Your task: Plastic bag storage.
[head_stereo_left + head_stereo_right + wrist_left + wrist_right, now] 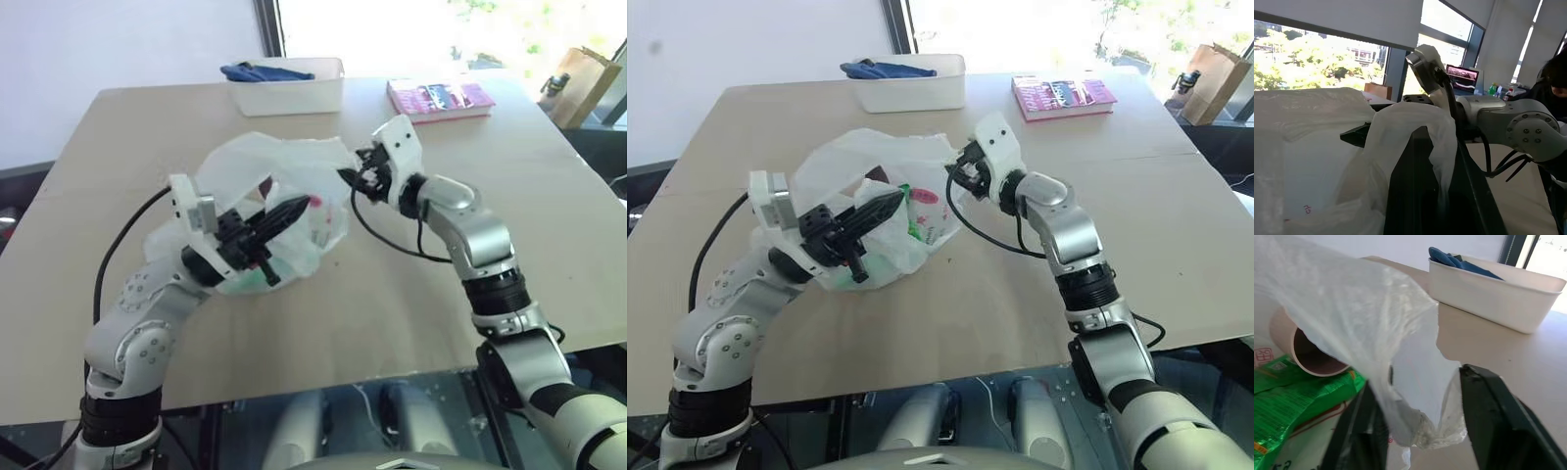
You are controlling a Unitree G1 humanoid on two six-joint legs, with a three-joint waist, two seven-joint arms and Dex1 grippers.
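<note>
Nearest up: left gripper (279, 217), fingers squeezed together on a fold of the plastic bag (235, 166), bag film draped right over them in the left wrist view. Bag sitting mid-table (411, 313), puffed up and held open between both arms. Looks like the mouth-opening or gathering step, not stowed yet. Inside: a green snack packet (1288, 396) and a pale paper cup (1300, 347) lying on its side. Right gripper (960, 174) up at the bag's far edge, fingers partly apart with a flap of bag film hanging between them; can't tell if actually pinched or just brushing. Next move probably needs that right grip firmed up before pulling anything. White tray (294, 96) with a blue cloth (260, 70) well behind, pink book (441, 98) beside it.
</note>
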